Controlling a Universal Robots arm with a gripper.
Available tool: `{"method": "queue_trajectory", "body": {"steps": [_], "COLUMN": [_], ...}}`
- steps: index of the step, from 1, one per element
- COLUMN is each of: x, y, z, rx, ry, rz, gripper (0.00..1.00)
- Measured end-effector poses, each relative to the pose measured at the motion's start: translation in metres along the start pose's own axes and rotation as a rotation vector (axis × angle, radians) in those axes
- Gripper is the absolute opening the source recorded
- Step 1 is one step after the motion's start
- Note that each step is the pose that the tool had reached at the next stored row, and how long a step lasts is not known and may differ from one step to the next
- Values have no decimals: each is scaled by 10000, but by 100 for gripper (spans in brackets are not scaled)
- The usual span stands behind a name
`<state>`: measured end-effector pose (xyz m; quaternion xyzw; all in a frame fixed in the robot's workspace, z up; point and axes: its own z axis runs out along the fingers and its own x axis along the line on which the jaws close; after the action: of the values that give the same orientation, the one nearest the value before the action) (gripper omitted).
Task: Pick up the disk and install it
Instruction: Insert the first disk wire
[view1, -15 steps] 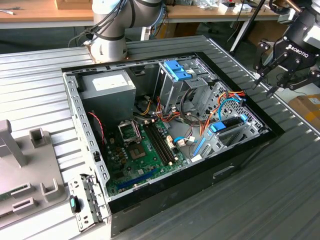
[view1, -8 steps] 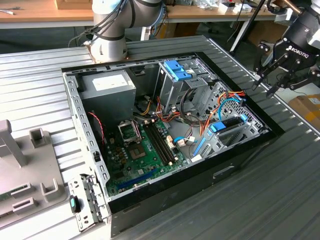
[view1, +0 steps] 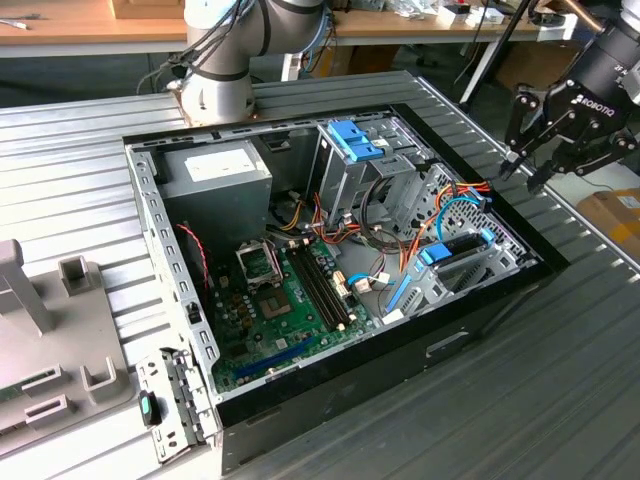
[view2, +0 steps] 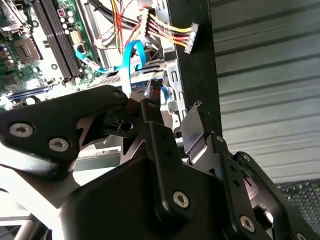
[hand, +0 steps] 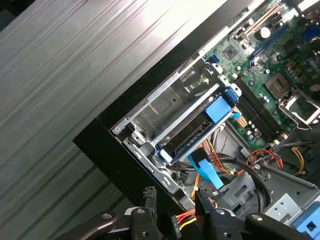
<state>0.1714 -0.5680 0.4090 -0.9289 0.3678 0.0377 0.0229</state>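
Gripper (view1: 522, 172) hangs above the bench (view1: 560, 380), outside the case (view1: 300, 395), off its corner at the exterior view's right. The jaws stand apart with nothing between them. In the first wrist view you see only loose wiring and the case wall through the gap.

The disk (view1: 456, 250) is inside the case, in the metal bay (hand: 170, 105) at that same corner. It sits on edge in its blue carrier, just inside the case wall nearest the gripper. It is not in hand and not touched.

Relation to note: from the jaws, the disk lies down and toward the exterior view's left, across the case wall. It is near, but apart. You have one arm only, so there is no choice of side.

Long axis: in the exterior view the disk runs along the case's near wall, from lower left up to the right. The carrier's blue tab is at the end toward the motherboard (hand: 260, 95). In the first wrist view the disk (hand: 192, 132) shows as a dark edge between the bay's rails.

Judgement: the jaw gap looks roughly crosswise to that axis, but the wrist views do not settle it. Check it yourself.

Hazard: a blue cable (hand: 205, 172) and a bundle of coloured wires lie between the jaws and the disk's nearer end.
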Motion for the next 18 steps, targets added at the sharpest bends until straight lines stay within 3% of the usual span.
{"method": "queue_trajectory", "body": {"steps": [3,6,7,8,9,11,15,18], "x": [13,6,5,4,5,5,15,18], "y": [6,-2,-4,-5,-5,-4,4,4], "z": [102,119,119,120,121,124,136,157], "rx": [0,92,145,247,448,564,889,934], "ry": [2,-84,-134,-231,-410,-474,-303,-307], "rz": [-4,-10,-14,-22,-37,-47,-80,-65], "gripper": [44,44,44,44,44,44,44,44]}}
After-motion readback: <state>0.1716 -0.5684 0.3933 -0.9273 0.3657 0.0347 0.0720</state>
